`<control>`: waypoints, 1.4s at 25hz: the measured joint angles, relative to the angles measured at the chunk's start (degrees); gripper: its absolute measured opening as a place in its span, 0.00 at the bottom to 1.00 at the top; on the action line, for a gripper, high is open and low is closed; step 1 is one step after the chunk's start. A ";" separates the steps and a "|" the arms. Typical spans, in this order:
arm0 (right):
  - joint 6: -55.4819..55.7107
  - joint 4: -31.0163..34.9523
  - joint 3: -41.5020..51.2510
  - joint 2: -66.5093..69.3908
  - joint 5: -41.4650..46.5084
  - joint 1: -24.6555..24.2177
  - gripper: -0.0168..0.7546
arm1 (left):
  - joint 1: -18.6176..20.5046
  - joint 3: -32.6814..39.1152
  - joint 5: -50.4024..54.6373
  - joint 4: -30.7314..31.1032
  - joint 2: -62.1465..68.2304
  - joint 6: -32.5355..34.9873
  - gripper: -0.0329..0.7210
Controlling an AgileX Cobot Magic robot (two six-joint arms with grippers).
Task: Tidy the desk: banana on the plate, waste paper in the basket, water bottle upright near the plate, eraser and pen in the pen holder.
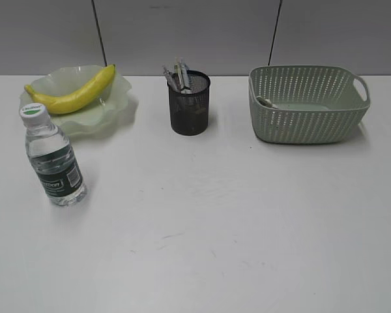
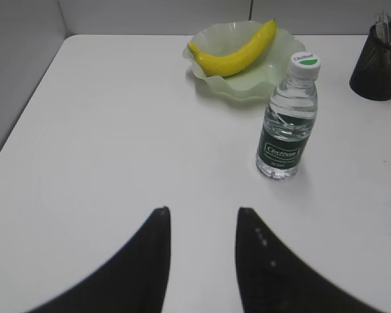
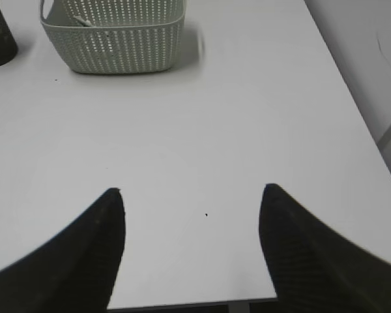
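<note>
The yellow banana (image 1: 75, 94) lies in the ruffled pale green plate (image 1: 120, 104) at the back left; both show in the left wrist view, banana (image 2: 234, 55), plate (image 2: 274, 81). The water bottle (image 1: 52, 160) stands upright in front of the plate, also in the left wrist view (image 2: 288, 120). The black mesh pen holder (image 1: 189, 107) holds pens (image 1: 177, 76). The perforated green basket (image 1: 306, 107) holds a pale scrap of waste paper (image 1: 267, 102). The eraser is not visible. My left gripper (image 2: 201, 212) is open and empty, high over the desk, well back from the bottle. My right gripper (image 3: 192, 189) is open and empty at the desk's front edge.
The white desk (image 1: 221, 215) ends at a grey partition wall behind the objects. The right wrist view shows the basket (image 3: 117, 36), the desk's right edge and its front edge just under the fingers. The pen holder (image 2: 378, 65) shows at the far right of the left wrist view.
</note>
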 joint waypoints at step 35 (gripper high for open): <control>0.00 0.00 0.00 -0.07 0.00 -1.49 0.68 | 0.35 0.00 0.00 0.00 0.00 0.11 0.38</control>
